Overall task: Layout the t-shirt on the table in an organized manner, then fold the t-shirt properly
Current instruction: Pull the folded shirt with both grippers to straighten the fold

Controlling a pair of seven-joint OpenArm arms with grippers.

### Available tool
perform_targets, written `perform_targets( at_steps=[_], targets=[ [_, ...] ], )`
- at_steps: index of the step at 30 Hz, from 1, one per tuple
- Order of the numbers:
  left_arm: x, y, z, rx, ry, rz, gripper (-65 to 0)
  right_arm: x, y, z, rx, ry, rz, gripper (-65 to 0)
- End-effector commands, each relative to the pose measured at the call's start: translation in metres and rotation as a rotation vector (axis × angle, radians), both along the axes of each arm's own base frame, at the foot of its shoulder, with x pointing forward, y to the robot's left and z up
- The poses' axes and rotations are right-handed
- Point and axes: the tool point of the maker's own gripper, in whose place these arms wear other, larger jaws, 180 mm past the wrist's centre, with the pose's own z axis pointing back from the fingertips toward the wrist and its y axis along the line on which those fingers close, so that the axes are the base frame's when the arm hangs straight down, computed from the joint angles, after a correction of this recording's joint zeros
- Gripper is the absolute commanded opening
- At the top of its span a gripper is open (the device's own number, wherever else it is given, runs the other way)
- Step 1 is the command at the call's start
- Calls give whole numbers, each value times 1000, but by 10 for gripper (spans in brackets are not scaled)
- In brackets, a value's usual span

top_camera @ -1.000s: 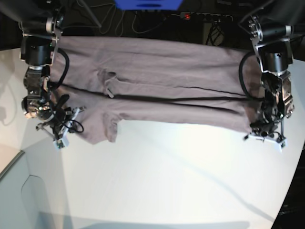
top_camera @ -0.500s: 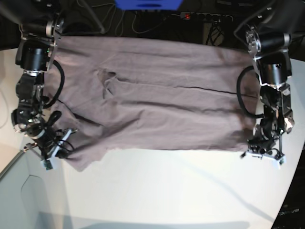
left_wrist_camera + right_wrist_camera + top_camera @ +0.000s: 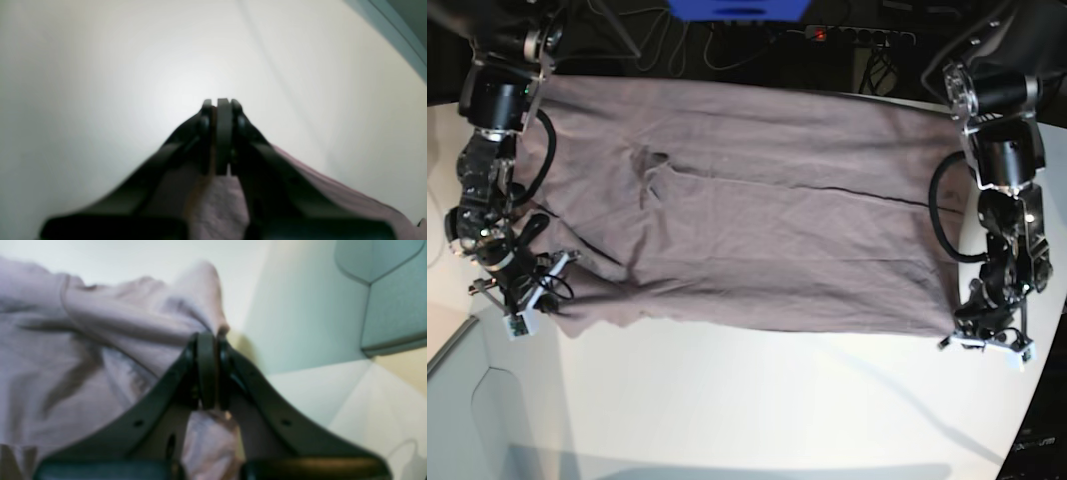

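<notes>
Spreading across the broad, smooth white surface [image 3: 777, 400] with its curved edge lies one dusty mauve cotton t-shirt [image 3: 757, 240], now drawn out far wider than a second ago, when it sat doubled along a dark crease with its near edge much farther from the camera. That near edge has since been pulled toward the camera, so the layer has opened up and most of the fold has gone; only a faint crease and some puckering near the neckline remain. By my reading the laying-out is nearly done and the folding has not begun.

Two arms work it, one at each near corner. The right gripper's fingers [image 3: 208, 340] are clenched on a bunched corner of the fabric, cloth showing above and below them. The left gripper's fingers [image 3: 222, 101] are likewise pressed together, with mauve cloth trailing from behind them, pinching the opposite corner low over the surface.
</notes>
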Motion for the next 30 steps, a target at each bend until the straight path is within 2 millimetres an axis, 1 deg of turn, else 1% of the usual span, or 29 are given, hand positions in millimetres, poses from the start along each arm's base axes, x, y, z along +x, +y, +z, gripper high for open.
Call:
perform_targets(
  at_steps=[1,4,9,14,19,26,30],
  targets=[
    [12,8,27,25,-75,8,-649,-3,89,-52,-59,400,564,-650],
    [4,7,26,39,-80,0,-649,-12,91,-54,-65,406,567,-650],
    [-18,3,14,-18,-80,2,-649,-26,91,-64,-66,430,569,-650],
    [-36,-1,5,-37,-73,-2,-649,-38,93,-53,-112,412,576,-650],
    [-50,-3,3,-18,-71,-14,-649,-61,97,-43,-169,406,588,-650],
    [-62,-7,15,14,-101,-37,-649,-97,110,-44,-185,420,605,-650],
    [-74,-8,9,21,-84,-42,-649,-120,116,-53,-179,453,618,-650]
  ],
)
